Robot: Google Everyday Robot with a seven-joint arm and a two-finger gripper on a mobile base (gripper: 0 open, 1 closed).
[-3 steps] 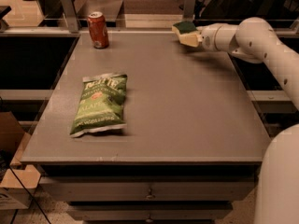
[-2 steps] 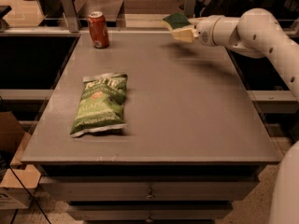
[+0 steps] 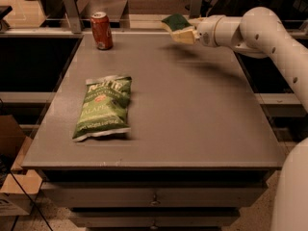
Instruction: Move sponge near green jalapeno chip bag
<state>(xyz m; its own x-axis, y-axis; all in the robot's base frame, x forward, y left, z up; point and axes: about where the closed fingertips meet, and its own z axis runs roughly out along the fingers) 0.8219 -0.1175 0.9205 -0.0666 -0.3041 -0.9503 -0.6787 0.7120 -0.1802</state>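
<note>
A: Where's the sponge (image 3: 175, 22)?

B: Upper middle of the frame, clamped in the pincer (image 3: 186, 32) above the desk's (image 3: 192, 109) far edge, well apart from the green jalapeno chip bag (image 3: 102, 107) at left centre.

A: Risks?

B: The grip looks end-on. A fast swing might shake it loose or clip the soda can (image 3: 101, 30).

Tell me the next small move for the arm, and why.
Probably carry the sponge across toward the chip bag, keeping it raised. The gripper holds it above the far edge of the table, some way from the can, while the bag lies flat near the opposite front corner.
</note>
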